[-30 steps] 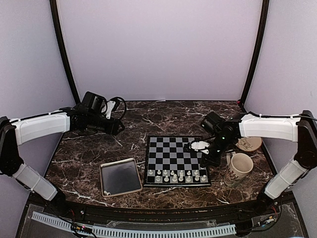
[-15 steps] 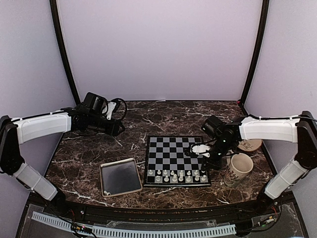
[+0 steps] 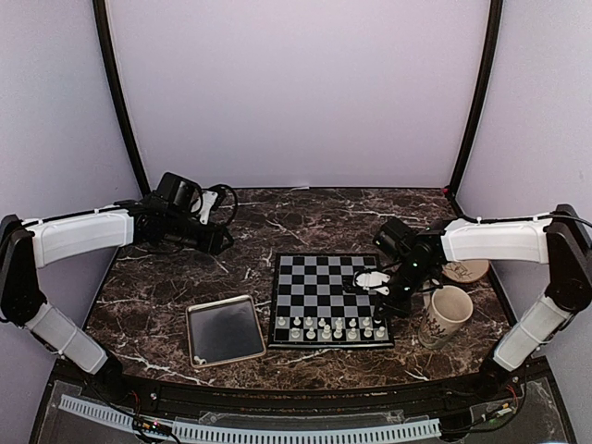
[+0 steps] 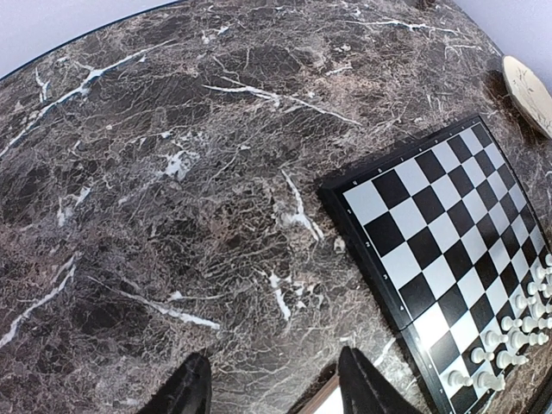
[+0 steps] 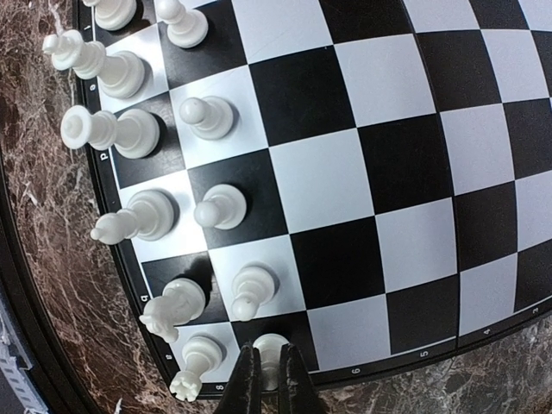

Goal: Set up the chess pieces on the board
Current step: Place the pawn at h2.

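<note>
The board lies at the table's middle right, with two rows of whitish chess pieces along its near edge. My right gripper is low over the board's near right corner. In the right wrist view, that gripper is shut on a white pawn that stands on the black corner-column square, next to a rook and a knight. My left gripper hovers over bare marble left of the board; in its wrist view it is open and empty, with the board to its right.
A silver-rimmed tray lies left of the board, its corner near the left fingers. A mug stands just right of the board, close to my right arm. A round saucer lies behind the mug.
My right gripper has come down and toward the board's near right corner with the pawn. My left arm has barely moved.
</note>
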`<act>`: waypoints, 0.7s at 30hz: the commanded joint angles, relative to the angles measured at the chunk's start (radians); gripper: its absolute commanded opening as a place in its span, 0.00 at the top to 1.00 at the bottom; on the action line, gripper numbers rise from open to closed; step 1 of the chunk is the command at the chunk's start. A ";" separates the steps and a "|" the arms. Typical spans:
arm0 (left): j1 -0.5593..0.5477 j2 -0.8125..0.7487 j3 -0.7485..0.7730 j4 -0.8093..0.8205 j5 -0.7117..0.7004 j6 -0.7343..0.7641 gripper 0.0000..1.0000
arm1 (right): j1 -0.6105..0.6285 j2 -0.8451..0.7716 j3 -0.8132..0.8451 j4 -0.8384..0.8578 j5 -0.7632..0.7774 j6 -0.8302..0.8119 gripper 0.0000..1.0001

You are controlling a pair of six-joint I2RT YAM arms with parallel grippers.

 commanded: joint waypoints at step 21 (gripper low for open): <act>0.000 0.013 0.018 -0.071 -0.042 -0.089 0.47 | -0.021 -0.062 0.051 -0.048 -0.038 -0.019 0.77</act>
